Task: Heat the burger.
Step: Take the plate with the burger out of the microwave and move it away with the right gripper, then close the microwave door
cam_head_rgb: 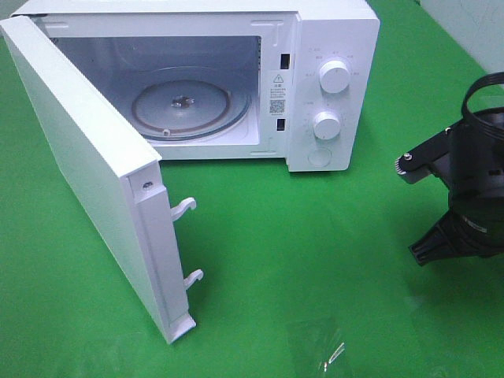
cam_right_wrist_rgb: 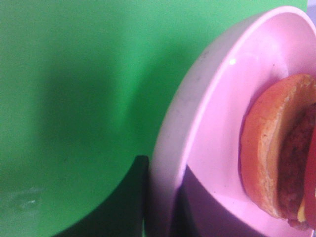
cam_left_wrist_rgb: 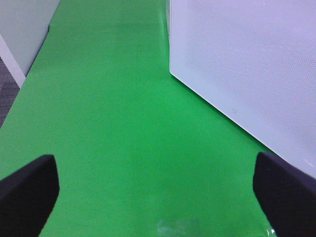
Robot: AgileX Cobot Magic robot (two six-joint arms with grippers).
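In the right wrist view the burger [cam_right_wrist_rgb: 276,148] lies on a pink plate [cam_right_wrist_rgb: 212,123]; its tan bun and dark patty show, and the rest is cut off by the frame. My right gripper [cam_right_wrist_rgb: 163,197] is shut on the plate's rim, one dark finger outside it and one inside. From the high camera only the right arm's black body [cam_head_rgb: 465,197] shows at the right edge; the plate and burger are out of that view. My left gripper [cam_left_wrist_rgb: 155,197] stands open over bare green cloth, holding nothing.
A white microwave [cam_head_rgb: 315,79] stands at the back with its door [cam_head_rgb: 87,173] swung wide open to the left, and the glass turntable [cam_head_rgb: 185,106] shows inside. The door's outer face [cam_left_wrist_rgb: 247,64] is close to my left gripper. A small clear scrap [cam_head_rgb: 331,354] lies near the front.
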